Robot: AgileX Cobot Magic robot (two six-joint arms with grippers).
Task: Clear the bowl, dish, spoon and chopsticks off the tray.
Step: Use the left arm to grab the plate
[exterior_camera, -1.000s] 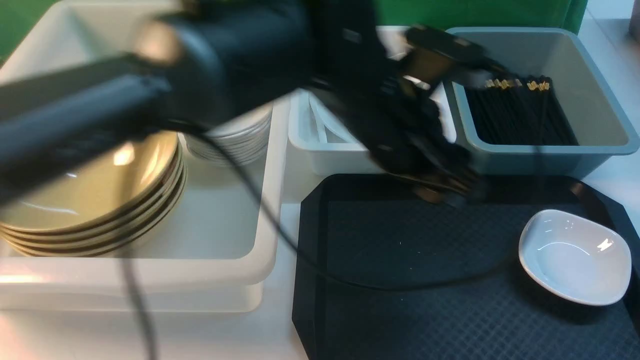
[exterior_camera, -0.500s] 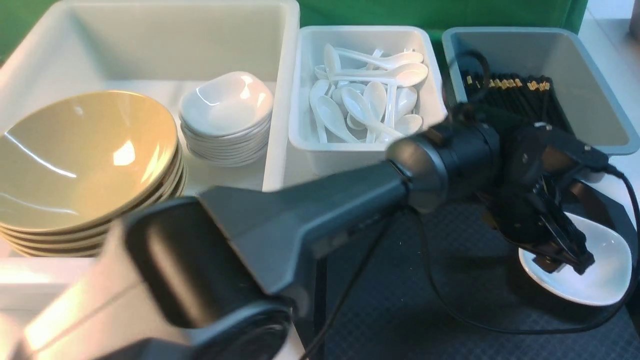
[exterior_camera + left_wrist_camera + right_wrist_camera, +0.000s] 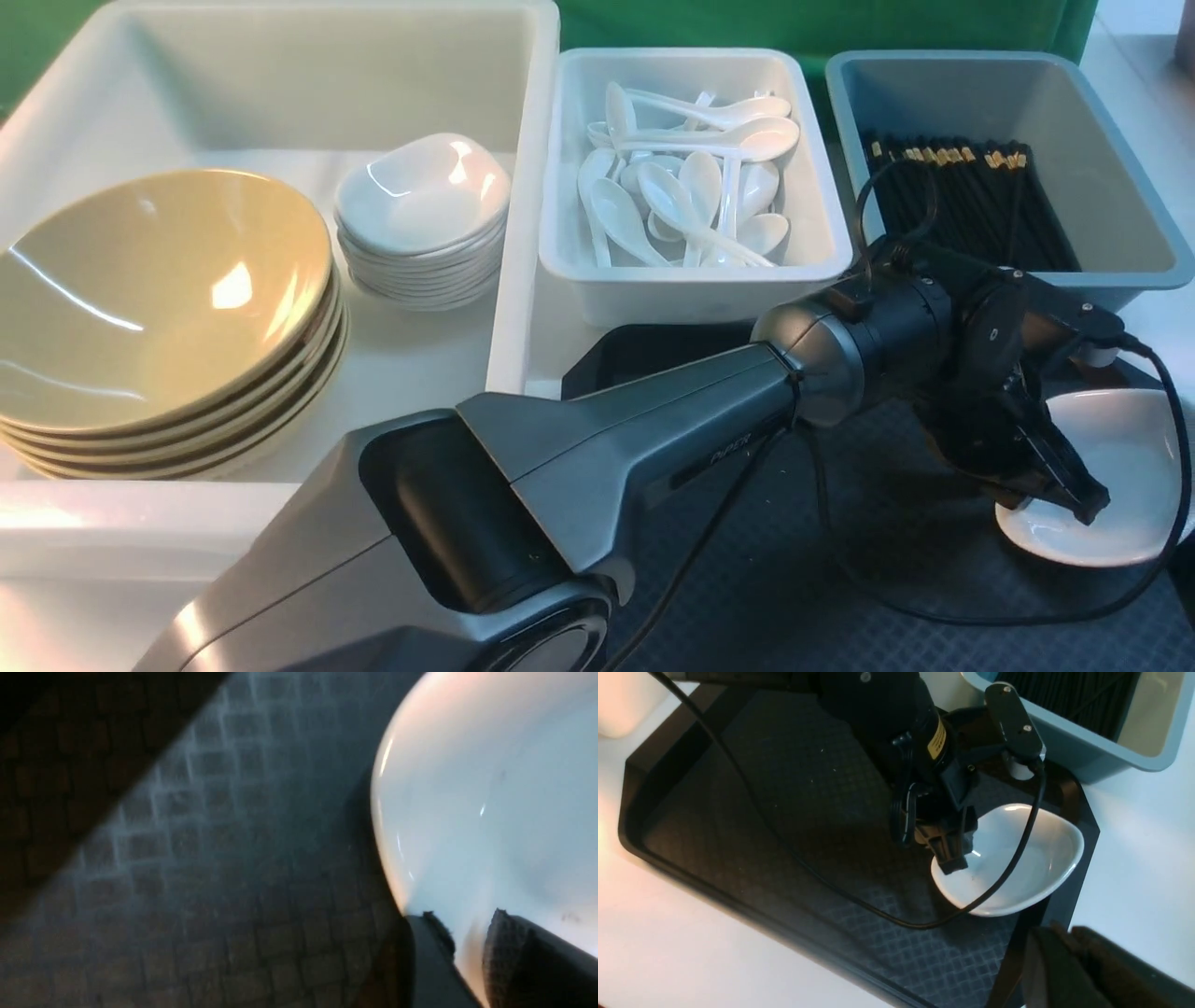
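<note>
Rightward slid the dish (image 3: 1134, 439) on the tray (image 3: 794, 616) since half a second back; left gripper (image 3: 1083, 504) clamped its near rim, one finger inside.

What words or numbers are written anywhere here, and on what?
On the grey left arm: faint lettering, too blurred to read.
On the yellow sticker at its wrist: print too small to read.
On the dish and tray: no writing seen.
</note>
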